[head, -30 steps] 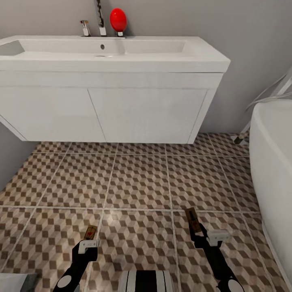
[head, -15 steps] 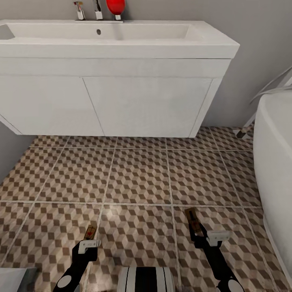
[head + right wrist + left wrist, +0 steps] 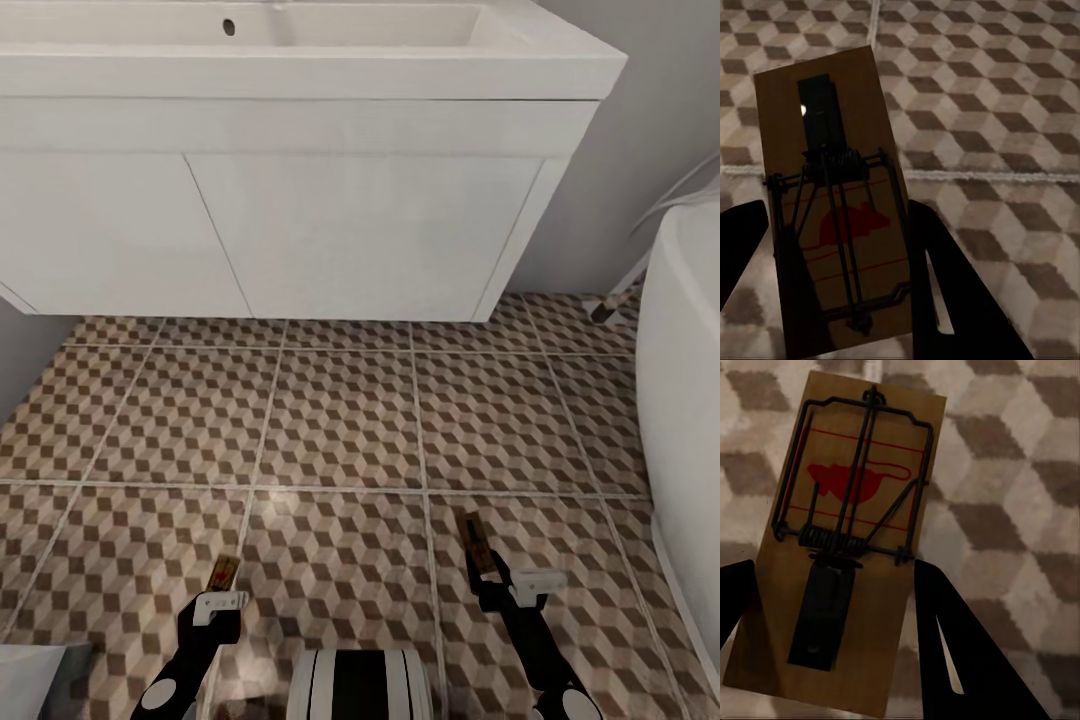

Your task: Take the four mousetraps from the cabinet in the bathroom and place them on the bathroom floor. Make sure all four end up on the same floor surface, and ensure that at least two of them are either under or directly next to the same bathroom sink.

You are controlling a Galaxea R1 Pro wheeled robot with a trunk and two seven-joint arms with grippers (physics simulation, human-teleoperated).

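Cube-patterned bathroom floor [image 3: 340, 430] below white bathroom sink [image 3: 300, 60]; each gripper clamps mousetrap.

view lowered, bathroom sink [image 3: 300, 60] nearer

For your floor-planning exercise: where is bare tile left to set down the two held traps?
Bare patterned tile floor runs between the white wall-hung vanity and both grippers, left and right, each holding a tan wooden mousetrap. The white bathtub crowds the right.
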